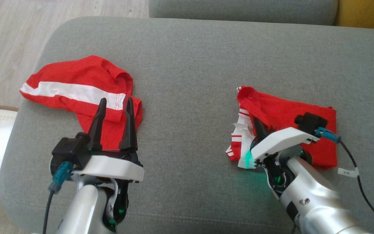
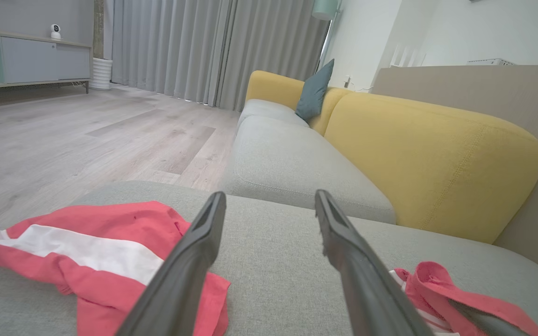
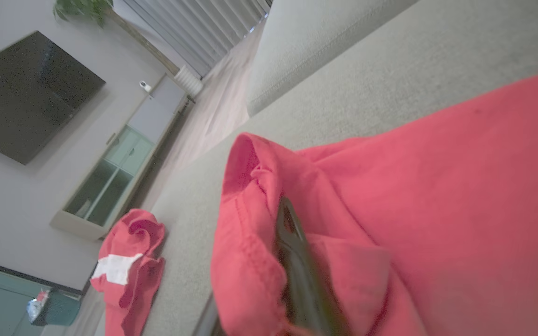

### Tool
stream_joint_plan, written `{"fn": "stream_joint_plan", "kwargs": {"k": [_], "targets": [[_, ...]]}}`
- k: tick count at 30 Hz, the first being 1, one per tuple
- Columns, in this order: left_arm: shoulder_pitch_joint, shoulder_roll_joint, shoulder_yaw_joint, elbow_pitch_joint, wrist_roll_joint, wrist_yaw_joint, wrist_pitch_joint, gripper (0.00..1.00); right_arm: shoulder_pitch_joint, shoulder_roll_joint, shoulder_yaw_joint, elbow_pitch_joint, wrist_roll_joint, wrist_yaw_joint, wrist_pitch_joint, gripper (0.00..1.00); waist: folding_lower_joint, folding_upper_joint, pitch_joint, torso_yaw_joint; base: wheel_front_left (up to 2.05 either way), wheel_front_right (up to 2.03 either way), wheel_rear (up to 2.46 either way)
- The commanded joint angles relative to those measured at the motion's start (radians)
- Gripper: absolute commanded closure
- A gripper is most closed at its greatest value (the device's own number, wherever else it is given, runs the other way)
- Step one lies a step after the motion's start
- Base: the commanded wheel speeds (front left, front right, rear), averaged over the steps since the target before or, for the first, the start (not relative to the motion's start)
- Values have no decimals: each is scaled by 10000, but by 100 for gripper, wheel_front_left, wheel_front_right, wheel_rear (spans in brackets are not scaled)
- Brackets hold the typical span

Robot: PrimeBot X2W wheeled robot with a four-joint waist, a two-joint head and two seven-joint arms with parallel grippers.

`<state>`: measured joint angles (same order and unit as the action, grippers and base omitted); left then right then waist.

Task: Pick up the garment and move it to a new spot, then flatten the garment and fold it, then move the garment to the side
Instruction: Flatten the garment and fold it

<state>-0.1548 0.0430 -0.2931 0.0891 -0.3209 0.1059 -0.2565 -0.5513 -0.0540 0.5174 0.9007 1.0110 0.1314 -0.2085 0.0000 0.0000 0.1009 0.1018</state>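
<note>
Near right on the grey cushion (image 1: 190,65), the right gripper (image 1: 259,126), jaws together, seems clamped on the left edge of the red garment (image 1: 287,110), which stretches rightward from it; the left gripper (image 1: 116,100), jaws apart, hovers over a second, striped garment (image 1: 76,81) farther left.

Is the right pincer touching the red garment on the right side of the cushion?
Touching. The right wrist view shows the right pincer shut on the garment, with red cloth bunched around it.
</note>
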Motion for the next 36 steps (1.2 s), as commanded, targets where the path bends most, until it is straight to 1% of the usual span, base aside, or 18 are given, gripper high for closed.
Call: {"fn": "stream_joint_plan", "kwargs": {"k": [1,2,4,8,10,12,14,16,17,18,21,24,26,29,31,34,36], "targets": [[-263,72,266,-315,-47,33,-53,0,-406,37,570,62,229,-7,-215,53,0,0,17,42,0,0,0],[-262,72,270,-314,-51,34,-53,0,-460,37,866,122,407,-7,-246,0,0,0,28,55,0,0,0],[-260,72,284,-312,-56,39,-53,0,-456,37,1556,-77,963,-7,-222,0,0,0,38,59,0,0,0],[-233,72,320,-297,-60,80,-53,0,-392,37,3178,-1038,1810,-7,60,0,0,0,9,-39,0,0,0],[-228,72,330,-293,-69,90,-53,0,-453,37,3650,-1291,2077,-7,31,0,0,0,-20,-126,0,0,0],[-224,72,347,-300,-70,102,-53,0,-599,37,3908,-1413,2291,-7,-63,0,0,0,-67,-221,0,0,0],[-205,72,365,-309,-63,109,-53,0,-817,37,3959,-1379,2424,-7,-206,0,0,0,-118,-328,0,0,0],[-177,72,394,-338,-54,117,-53,0,-1100,37,3860,-1190,2392,-7,-350,0,0,0,-163,-455,0,0,0],[-148,72,409,-373,-39,115,-53,0,-1428,37,3629,-878,2129,-7,-457,0,0,0,-199,-590,0,0,0],[-148,72,409,-373,-39,115,-53,0,-1428,37,3629,-878,2129,-7,-457,0,0,0,-199,-590,0,0,0],[-117,72,442,-453,-17,129,-53,0,-1949,37,2908,-282,1310,-7,-520,0,0,0,-232,-812,0,0,0],[-107,72,492,-557,13,143,-53,0,-2293,-58,1578,83,-206,-7,-527,0,0,0,-232,-1036,0,0,0],[-114,72,516,-628,35,144,-53,0,-2236,-357,690,-5,-1367,-7,-529,0,0,0,-223,-1155,0,0,0],[-142,72,526,-709,58,128,-53,0,-1748,-848,-721,-663,-3181,-7,-530,0,0,0,-201,-1279,0,0,0],[-149,72,532,-751,71,117,-53,0,-1179,-1008,-1753,-1419,-4350,-7,-530,0,0,0,-181,-1357,0,0,0],[-151,72,523,-798,79,86,-53,0,-53,-882,-3103,-2792,-6014,-7,-531,0,0,0,-139,-1453,0,0,0],[-143,72,495,-821,72,52,-53,0,767,-604,-3820,-3661,-6825,-7,-531,0,0,0,-115,-1496,0,0,0]]}}
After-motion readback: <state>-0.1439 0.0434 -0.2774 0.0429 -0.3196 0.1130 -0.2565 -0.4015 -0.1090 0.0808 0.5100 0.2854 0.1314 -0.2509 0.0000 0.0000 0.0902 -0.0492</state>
